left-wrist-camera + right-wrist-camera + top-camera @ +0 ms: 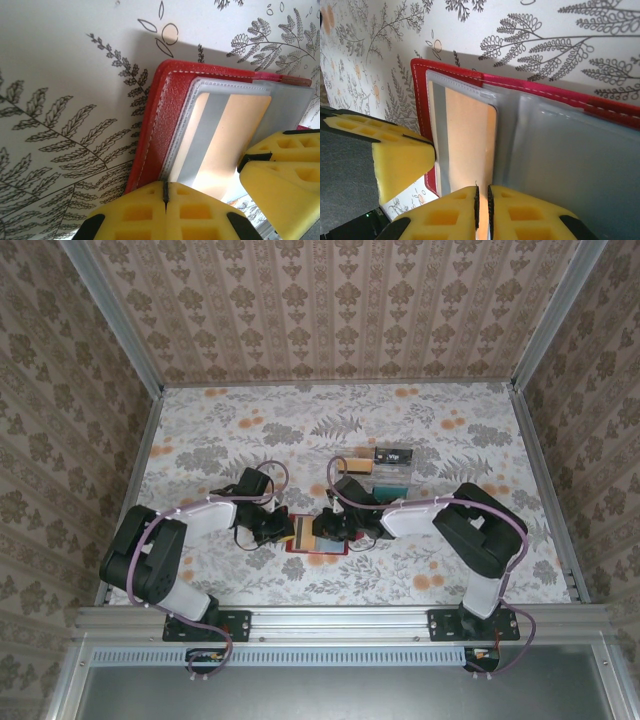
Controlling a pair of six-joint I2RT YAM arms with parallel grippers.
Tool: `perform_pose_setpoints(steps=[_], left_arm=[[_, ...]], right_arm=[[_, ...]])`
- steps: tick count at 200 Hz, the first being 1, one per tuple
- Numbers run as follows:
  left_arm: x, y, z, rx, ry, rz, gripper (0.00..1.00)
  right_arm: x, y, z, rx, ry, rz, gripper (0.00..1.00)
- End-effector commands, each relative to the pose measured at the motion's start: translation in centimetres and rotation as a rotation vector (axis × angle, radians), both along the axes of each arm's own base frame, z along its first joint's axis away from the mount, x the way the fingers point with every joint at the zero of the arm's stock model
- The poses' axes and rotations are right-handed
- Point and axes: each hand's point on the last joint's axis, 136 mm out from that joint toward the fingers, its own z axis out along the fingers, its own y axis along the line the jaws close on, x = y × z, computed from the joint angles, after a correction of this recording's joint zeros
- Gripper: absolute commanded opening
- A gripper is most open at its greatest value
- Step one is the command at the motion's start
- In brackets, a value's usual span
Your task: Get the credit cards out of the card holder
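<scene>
Patterned wallpaper closes in three sides, and the tabletop wears a floral and fern print; the card holder lies open and flat near my edge of it, directly between the two arms, its long axis running left to right in the top view; my left tool has its yellow fingers pressed together on the holder's left edge, where red cover meets clear sleeve; my right tool is slightly open on what I judge to be the near edge of the tan-gold card, which sits inside the sleeve with its grey stripe along its long side, pointing away from that tool; so the pull should follow that axis, with the left tool as anchor; I cannot tell which end of the sleeve is open; no brand or print reads on card or holder; a dark flat item further back carries pale marks too small to read.
</scene>
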Motion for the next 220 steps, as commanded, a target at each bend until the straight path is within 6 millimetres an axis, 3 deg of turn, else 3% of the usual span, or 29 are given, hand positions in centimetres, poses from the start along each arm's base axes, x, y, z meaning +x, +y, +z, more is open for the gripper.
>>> perform_pose_setpoints(steps=[1, 33, 113, 139, 169, 194, 220], left_arm=[[-1.1, 1.0, -1.1, 0.048, 0.045, 0.014, 0.0], [-1.1, 1.0, -1.1, 0.047, 0.044, 0.014, 0.0], [-1.1, 0.7, -1.0, 0.034, 0.043, 0.006, 0.0], [-1.1, 0.7, -0.9, 0.035, 0.043, 0.006, 0.0], [-0.6, 1.0, 0.1, 0.037, 0.018, 0.014, 0.19], [-0.2, 0.9, 1.3, 0.021, -0.016, 0.018, 0.23], [0.2, 1.7, 1.0, 0.028, -0.01, 0.049, 0.22]], right_arm=[[-0.1, -0.5, 0.3, -0.006, -0.002, -0.016, 0.16], [-0.2, -0.5, 0.2, -0.008, 0.0, -0.014, 0.16], [0.0, 1.5, 0.2, 0.058, 0.022, 0.032, 0.16], [0.0, 1.3, 0.1, 0.054, 0.025, 0.025, 0.0], [0.0, 0.7, 0.2, 0.047, 0.017, 0.011, 0.0], [-0.1, 0.4, 0.3, 0.047, 0.013, 0.004, 0.0], [-0.1, 0.0, 0.4, 0.045, 0.01, -0.007, 0.0]])
